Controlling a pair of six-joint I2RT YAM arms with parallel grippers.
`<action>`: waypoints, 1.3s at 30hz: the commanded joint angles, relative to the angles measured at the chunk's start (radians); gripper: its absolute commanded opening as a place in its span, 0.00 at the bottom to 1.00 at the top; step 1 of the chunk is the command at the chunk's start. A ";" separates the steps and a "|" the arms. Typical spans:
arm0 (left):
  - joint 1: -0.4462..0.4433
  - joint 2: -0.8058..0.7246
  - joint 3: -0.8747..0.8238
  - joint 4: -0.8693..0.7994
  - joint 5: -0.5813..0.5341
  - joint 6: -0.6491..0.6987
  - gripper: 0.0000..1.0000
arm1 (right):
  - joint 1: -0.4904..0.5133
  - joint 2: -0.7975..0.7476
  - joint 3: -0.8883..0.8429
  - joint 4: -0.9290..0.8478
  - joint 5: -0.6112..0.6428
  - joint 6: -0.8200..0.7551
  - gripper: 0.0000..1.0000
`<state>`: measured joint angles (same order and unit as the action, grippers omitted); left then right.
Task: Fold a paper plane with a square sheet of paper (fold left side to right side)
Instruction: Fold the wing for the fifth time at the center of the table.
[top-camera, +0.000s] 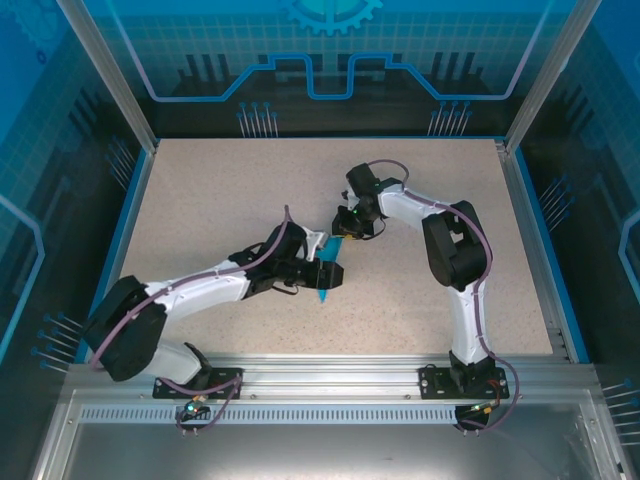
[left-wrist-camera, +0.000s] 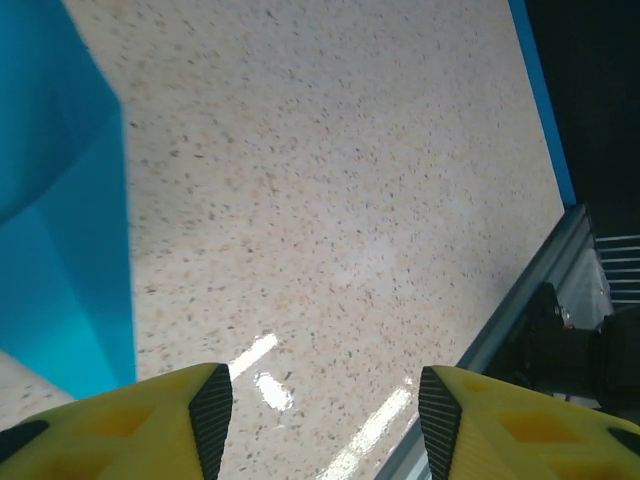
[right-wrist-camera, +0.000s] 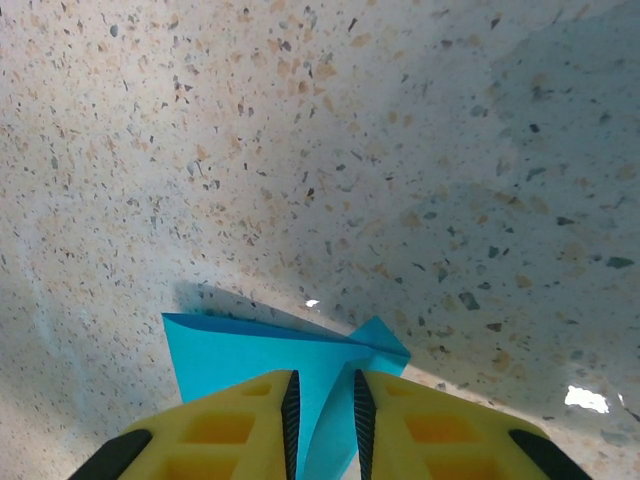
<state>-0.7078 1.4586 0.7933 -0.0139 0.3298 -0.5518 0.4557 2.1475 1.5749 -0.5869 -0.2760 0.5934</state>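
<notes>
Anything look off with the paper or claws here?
Nothing stands out. The blue paper is creased with no tear visible, between the right claw's parted fingers. The left claw is open over the table, paper beside it, not gripped.

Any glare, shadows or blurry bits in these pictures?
Left wrist view: white glare streaks on the table by the left gripper. Right wrist view: a broad grey shadow across the table's upper right; the blue paper casts a thin one. Top view: evenly lit.

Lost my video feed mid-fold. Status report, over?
Left hand open, holding nothing, blue paper beside it. Right hand part open at blue paper, creased, partly folded. No obstruction seen on table.
</notes>
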 joint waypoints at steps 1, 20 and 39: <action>-0.015 0.044 0.056 -0.083 -0.104 0.014 0.63 | -0.002 0.017 0.014 -0.028 0.008 -0.010 0.24; -0.103 0.303 0.282 -0.369 -0.406 0.085 0.59 | -0.003 0.014 0.010 -0.027 0.004 -0.014 0.24; -0.066 0.276 0.225 -0.254 -0.307 0.075 0.17 | -0.076 -0.203 -0.182 0.067 -0.028 -0.036 0.36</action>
<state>-0.7929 1.7824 1.0496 -0.3161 -0.0380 -0.4713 0.4076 2.0365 1.4322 -0.5495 -0.2771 0.5777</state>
